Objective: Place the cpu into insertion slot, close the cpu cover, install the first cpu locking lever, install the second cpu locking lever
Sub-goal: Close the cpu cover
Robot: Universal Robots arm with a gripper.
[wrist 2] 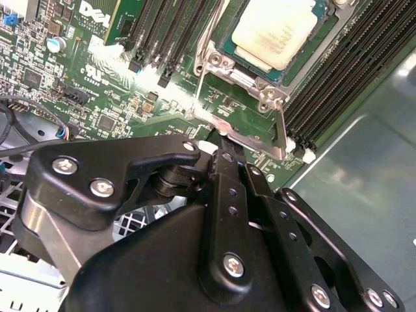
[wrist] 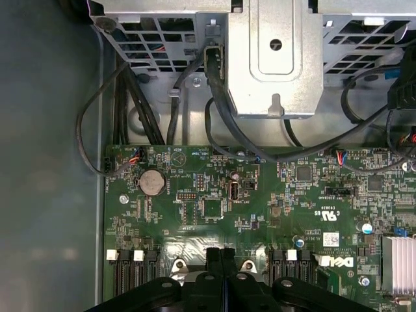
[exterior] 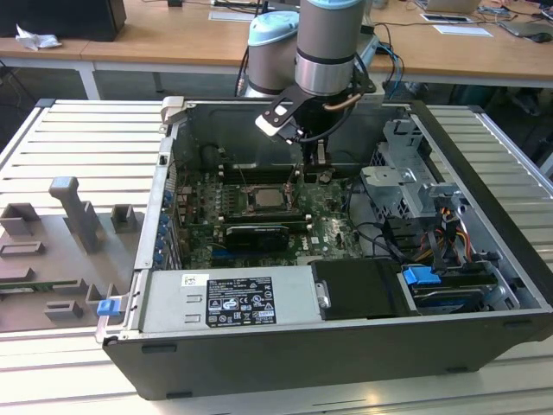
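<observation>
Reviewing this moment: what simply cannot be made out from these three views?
- Second wrist view: the picture's top edge cuts off part of the cpu and the far side of the insertion slot.
- Second wrist view: the end effector hides its own tip behind its black body, so contact with the cpu cover cannot be told.
- Exterior view: the cpu cover is too small to judge how it sits.

The cpu (wrist 2: 276, 32) has a pale, matt metal top; the insertion slot (wrist 2: 257, 79) has a bright bare-metal rim, and the cpu cover (wrist 2: 253, 140) is shiny silvery metal. The circuit board (wrist: 214, 214) is glossy green laminate carrying black plastic memory slots (wrist 2: 351, 71). The gripper (wrist 2: 220, 140) is smooth satin black with bright metal screws, and the drive cage (wrist: 276, 58) is bare silvery sheet metal.
</observation>
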